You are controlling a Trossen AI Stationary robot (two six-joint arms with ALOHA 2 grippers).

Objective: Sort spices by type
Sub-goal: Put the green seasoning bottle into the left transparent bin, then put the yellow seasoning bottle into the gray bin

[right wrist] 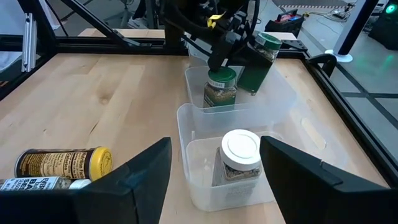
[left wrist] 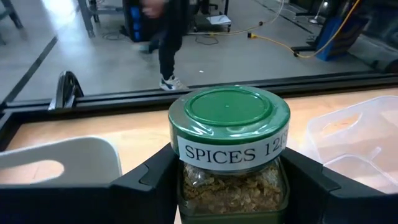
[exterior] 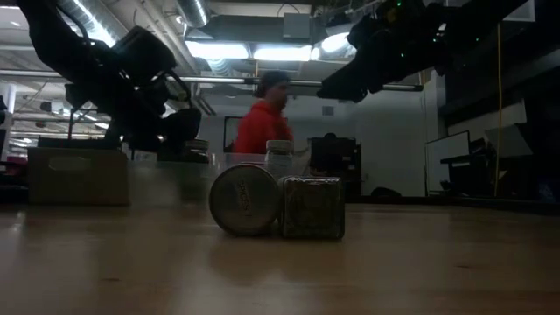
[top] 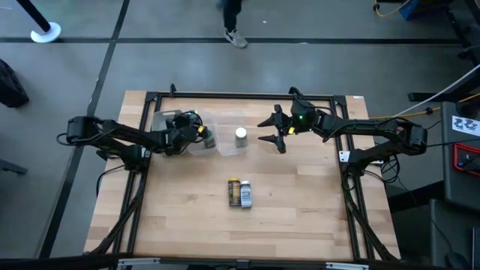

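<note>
My left gripper (left wrist: 227, 180) is shut on a green-lidded spice jar (left wrist: 229, 112) labelled SPICES, over the far clear container (right wrist: 273, 93). A second green-lidded jar (right wrist: 221, 86) stands on that container's floor beside it. A white-lidded jar (right wrist: 241, 154) stands in the nearer clear container (right wrist: 186, 134). A yellow-lidded jar (right wrist: 62, 163) and another jar (right wrist: 37, 184) lie on their sides, touching, mid-table (top: 240, 193). My right gripper (top: 271, 133) is open, above the table right of the containers. My left gripper pinches the green-lidded jar by its glass body (left wrist: 186, 186) just under the lid, one finger (left wrist: 146, 186) on each side. In the right wrist view the jar (right wrist: 260, 57) is tilted inside the far container; whether its bottom touches the floor, I cannot tell.
The two clear containers sit side by side at the far middle of the table (top: 187, 225). A black frame rail (top: 240, 95) runs along the far edge. A person in red (exterior: 262, 122) moves beyond the far edge. Bare wood lies around the two lying jars.
</note>
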